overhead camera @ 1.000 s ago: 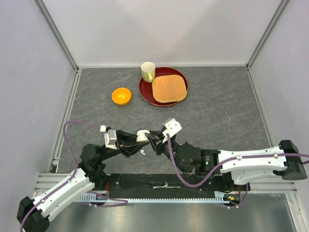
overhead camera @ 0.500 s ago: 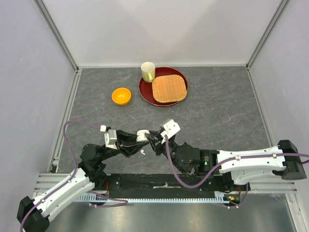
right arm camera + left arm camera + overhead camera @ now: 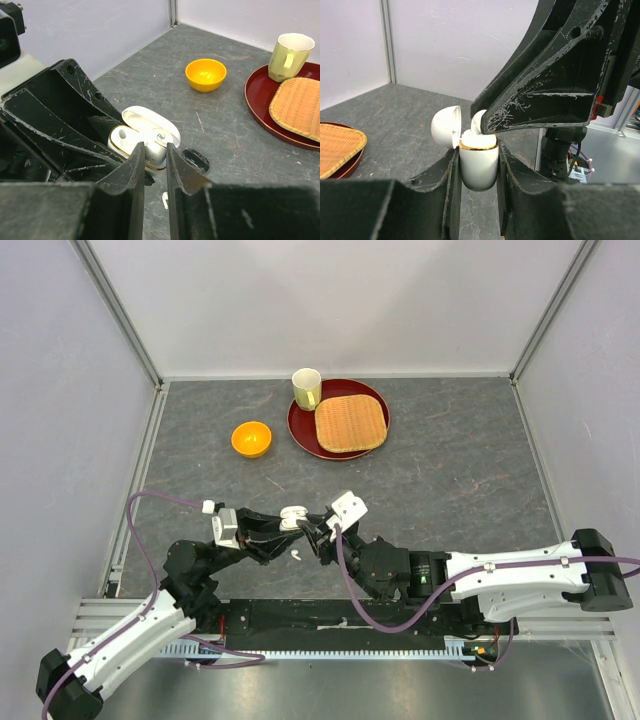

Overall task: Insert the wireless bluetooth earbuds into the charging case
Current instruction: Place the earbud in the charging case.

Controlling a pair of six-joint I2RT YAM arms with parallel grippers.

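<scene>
My left gripper (image 3: 287, 524) is shut on the white charging case (image 3: 479, 165), which has a gold rim. It holds the case upright well above the table with the lid open. My right gripper (image 3: 155, 150) is over the case mouth, its jaws close together on a white earbud (image 3: 478, 121) that sits at the case's opening. A second white earbud (image 3: 164, 200) lies on the table below the case; it also shows in the top view (image 3: 295, 556). A black fingertip of my left gripper shows just right of the case. The case's near socket (image 3: 122, 134) is empty.
An orange bowl (image 3: 251, 438) stands at the far left of centre. A red tray (image 3: 298, 425) behind holds a woven mat (image 3: 350, 423) and a pale cup (image 3: 306, 388). White walls and metal rails enclose the grey table.
My right gripper has barely moved and stays at the case. My left gripper with the case has shifted only slightly.
</scene>
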